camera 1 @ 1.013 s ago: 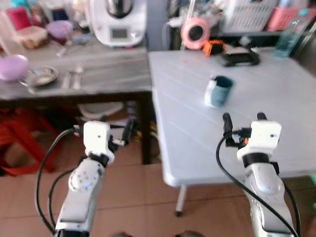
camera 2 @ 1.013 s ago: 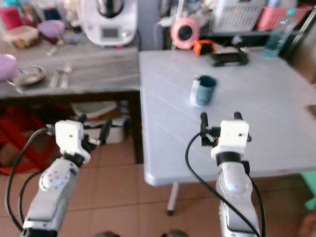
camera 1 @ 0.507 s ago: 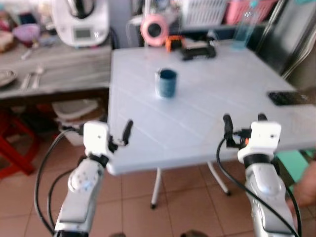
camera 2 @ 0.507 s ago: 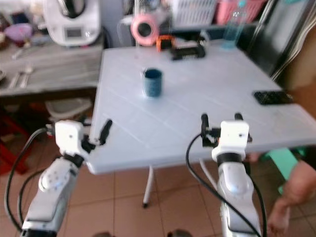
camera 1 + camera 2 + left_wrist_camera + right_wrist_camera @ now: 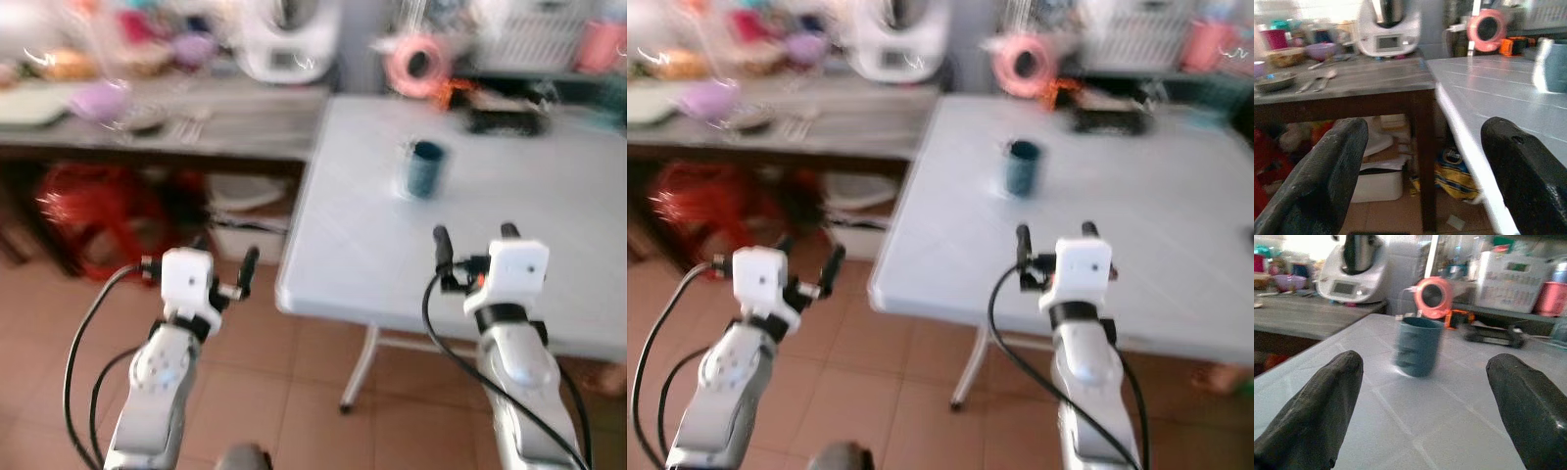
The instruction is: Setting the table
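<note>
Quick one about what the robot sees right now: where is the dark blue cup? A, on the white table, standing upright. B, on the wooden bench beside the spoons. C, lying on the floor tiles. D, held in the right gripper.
A: the cup stands upright on the white table, ahead of the right gripper, whose fingers are spread apart and hold nothing.

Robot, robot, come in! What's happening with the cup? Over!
Both grippers open, empty: left gripper, right gripper. Teal cup upright on white table, ahead of right gripper. Nothing between.
</note>
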Controlling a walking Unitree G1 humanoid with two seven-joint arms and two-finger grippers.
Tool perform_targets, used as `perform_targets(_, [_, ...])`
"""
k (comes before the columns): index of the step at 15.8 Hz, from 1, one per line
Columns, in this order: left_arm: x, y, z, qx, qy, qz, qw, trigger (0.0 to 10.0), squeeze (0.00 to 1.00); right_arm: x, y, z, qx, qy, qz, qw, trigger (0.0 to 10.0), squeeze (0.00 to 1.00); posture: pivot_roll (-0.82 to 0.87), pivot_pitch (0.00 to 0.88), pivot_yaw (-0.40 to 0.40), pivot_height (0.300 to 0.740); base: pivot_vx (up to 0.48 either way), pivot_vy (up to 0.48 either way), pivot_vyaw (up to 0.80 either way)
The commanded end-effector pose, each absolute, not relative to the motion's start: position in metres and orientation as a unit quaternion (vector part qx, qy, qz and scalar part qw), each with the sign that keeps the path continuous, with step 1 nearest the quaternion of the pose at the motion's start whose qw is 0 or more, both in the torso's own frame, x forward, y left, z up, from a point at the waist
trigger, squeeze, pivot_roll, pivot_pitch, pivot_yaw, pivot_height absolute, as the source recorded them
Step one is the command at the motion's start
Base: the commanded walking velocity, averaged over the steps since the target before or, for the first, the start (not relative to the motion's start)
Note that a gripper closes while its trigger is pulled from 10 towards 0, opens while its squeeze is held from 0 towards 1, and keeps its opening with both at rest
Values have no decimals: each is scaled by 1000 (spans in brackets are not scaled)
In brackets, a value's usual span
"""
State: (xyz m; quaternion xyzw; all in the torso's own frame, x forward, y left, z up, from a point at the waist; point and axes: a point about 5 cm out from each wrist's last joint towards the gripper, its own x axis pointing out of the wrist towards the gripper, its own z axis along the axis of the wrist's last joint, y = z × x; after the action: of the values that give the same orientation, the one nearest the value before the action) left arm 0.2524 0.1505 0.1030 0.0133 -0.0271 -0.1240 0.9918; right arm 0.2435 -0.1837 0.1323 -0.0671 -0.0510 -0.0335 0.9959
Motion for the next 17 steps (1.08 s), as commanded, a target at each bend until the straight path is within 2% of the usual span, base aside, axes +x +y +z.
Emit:
perform_targets(1, [257,150,110,17,-39,-128,991,10000,0,244,-182,134,-63,-53,-30,996,10000,0,-38,0,14,740,322,0,400])
perform_targets(6, [256,149,109,19,-37,-132,990,10000,0,245,-181,134,-61,-52,-34,996,10000,0,-36,0,16,740,312,0,0])
perform_targets(8, [255,150,108,18,-33,-134,990,10000,0,245,-182,130,-55,-39,-43,997,10000,0,-32,0,14,740,246,0,-628])
perform_targets(10, [255,150,107,18,-30,-131,991,10000,0,245,-183,131,-52,-41,-43,997,10000,0,-32,0,15,740,0,0,-800])
perform_targets(17, [249,149,106,15,-22,-147,989,10000,0,251,-186,123,-25,-7,-81,996,10000,0,-10,36,22,740,0,0,0])
